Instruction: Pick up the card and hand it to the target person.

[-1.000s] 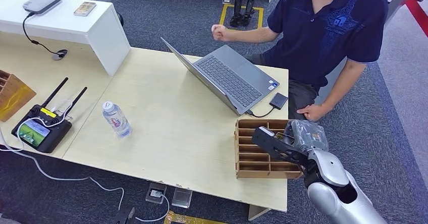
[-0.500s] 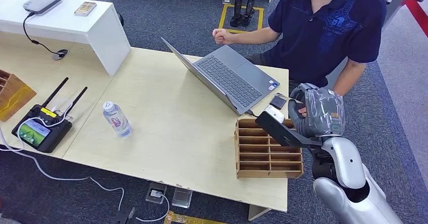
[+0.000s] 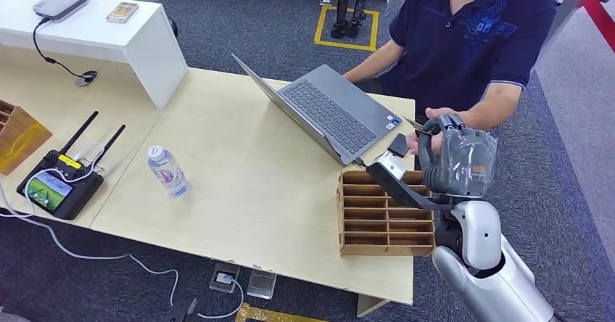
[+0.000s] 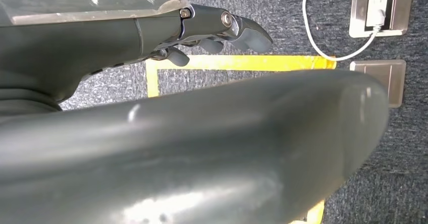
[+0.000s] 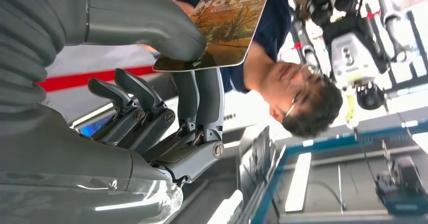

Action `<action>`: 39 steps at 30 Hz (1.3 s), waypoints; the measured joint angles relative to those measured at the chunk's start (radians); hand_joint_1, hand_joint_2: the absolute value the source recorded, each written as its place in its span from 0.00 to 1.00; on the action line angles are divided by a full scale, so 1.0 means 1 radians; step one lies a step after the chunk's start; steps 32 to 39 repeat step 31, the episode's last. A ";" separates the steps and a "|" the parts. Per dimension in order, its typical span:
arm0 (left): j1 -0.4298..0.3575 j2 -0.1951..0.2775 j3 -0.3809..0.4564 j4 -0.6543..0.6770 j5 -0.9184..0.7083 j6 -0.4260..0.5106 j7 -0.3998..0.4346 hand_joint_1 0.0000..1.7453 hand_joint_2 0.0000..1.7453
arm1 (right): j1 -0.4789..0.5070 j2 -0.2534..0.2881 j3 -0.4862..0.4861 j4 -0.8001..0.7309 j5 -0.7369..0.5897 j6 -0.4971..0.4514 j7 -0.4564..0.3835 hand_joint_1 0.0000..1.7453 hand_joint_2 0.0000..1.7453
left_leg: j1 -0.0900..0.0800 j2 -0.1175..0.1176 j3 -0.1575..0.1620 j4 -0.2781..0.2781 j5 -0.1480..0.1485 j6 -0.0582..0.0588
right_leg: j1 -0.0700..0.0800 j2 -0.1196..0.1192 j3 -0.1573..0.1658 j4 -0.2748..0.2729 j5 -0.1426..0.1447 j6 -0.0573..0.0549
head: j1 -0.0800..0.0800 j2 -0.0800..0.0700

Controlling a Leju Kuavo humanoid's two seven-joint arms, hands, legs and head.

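Right robot hand (image 5: 166,98) pinches flat glossy rect. card (image 5: 222,30) w/ thumb.

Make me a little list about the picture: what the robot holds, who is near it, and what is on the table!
Right hand: pinches a hotel card between thumb and fingers
Left hand: holds nothing, hangs over the carpet
Person: dark blue shirt, own hand reaching beside the robot's hand
Table: open laptop, water bottle, wooden organizer, remote controller
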 joint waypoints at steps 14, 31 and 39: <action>0.000 0.000 -0.005 0.000 -0.011 0.001 0.001 0.00 0.00 | -0.003 0.010 -0.019 0.082 0.045 -0.031 0.029 0.00 1.00 | 0.000 0.000 0.000 0.000 0.000 0.000 | 0.000 0.000 -0.001 0.000 0.000 0.000 | 0.000 0.000; 0.004 0.001 -0.011 0.000 0.014 0.010 -0.003 0.00 0.00 | 0.153 0.013 -0.095 -0.046 -0.787 0.036 -0.262 0.00 1.00 | 0.000 0.000 0.000 0.000 0.000 0.000 | 0.000 0.000 -0.001 0.000 0.000 0.000 | 0.000 0.000; 0.004 0.001 -0.011 0.000 0.014 0.010 -0.003 0.00 0.00 | 0.153 0.013 -0.095 -0.046 -0.787 0.036 -0.262 0.00 1.00 | 0.000 0.000 0.000 0.000 0.000 0.000 | 0.000 0.000 -0.001 0.000 0.000 0.000 | 0.000 0.000</action>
